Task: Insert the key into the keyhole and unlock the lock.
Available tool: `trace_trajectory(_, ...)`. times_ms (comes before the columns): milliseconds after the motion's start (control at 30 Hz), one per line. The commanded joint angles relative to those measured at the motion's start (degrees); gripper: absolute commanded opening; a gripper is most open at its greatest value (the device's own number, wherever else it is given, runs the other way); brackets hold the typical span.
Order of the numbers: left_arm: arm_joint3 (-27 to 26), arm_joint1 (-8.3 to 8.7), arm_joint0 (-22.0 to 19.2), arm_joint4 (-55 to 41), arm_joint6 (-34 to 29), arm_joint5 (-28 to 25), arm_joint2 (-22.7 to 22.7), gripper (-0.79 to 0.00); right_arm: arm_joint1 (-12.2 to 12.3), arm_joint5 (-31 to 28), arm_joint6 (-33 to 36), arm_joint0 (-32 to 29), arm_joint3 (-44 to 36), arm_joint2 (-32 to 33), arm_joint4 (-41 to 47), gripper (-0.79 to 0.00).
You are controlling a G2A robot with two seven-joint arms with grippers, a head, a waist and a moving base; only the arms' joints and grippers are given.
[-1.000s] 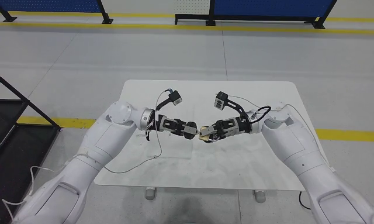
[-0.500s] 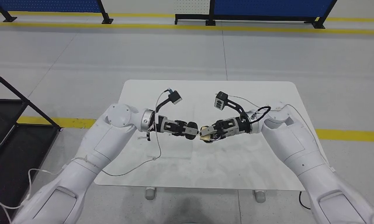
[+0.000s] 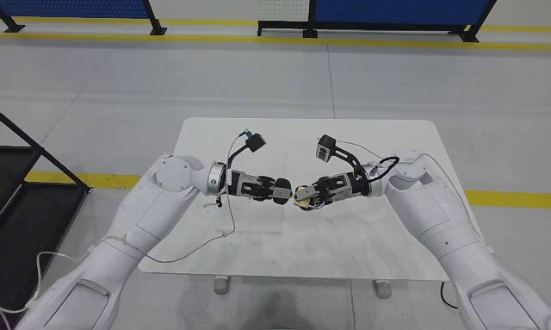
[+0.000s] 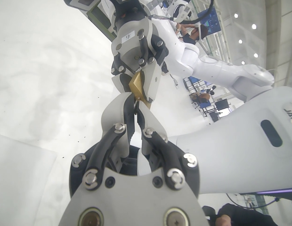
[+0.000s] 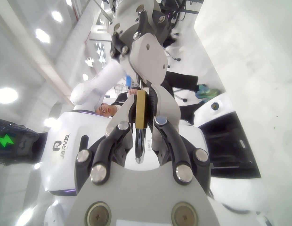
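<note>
Key (image 4: 136, 106) sits btwn the fingers (image 4: 113, 114) of the L gripper (image 4: 135, 103), pinched tight. The jaws are nearly together, w/ just the thin dark key in the gap. Only a small bit of key sticks out past the tips, and that bit meets the end of the lock (image 5: 140, 110). Can't tell how far the key goes into the keyhole. The spot is too small and partly hidden by the fingers.

The lock is a little gold block. It's clamped in the R gripper (image 5: 143, 99). Those jaws are a bit apart, just as wide as the block is thick, w/ one finger (image 5: 168, 109) pressed on each flat side. The lock's shiny silver loop (image 5: 139, 144) points back btwn the R fingers, toward the gripper's base. The lock's other end pokes out past the R tips and faces the L gripper.

The two grippers are tip to tip, w/ the L tips just in front of the R tips, almost touching. In the top view they meet over the white table (image 3: 387, 140), w/ the gold of the lock showing right btwn them.
</note>
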Motion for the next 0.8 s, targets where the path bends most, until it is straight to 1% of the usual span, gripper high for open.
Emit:
trace_trajectory(0, -0.30, 0.14, 0.08, 0.52, 0.42, -0.41, -0.01, -0.785, 0.00, 0.00, 0.00, 0.00, 0.00, 0.00, 0.00, -0.785)
trace_trajectory(767, -4.09, 2.39, 1.83, 9.78, 9.57, -9.56, 0.77, -0.785, 0.00, 0.00, 0.00, 0.00, 0.00, 0.00, 0.00, -0.785)
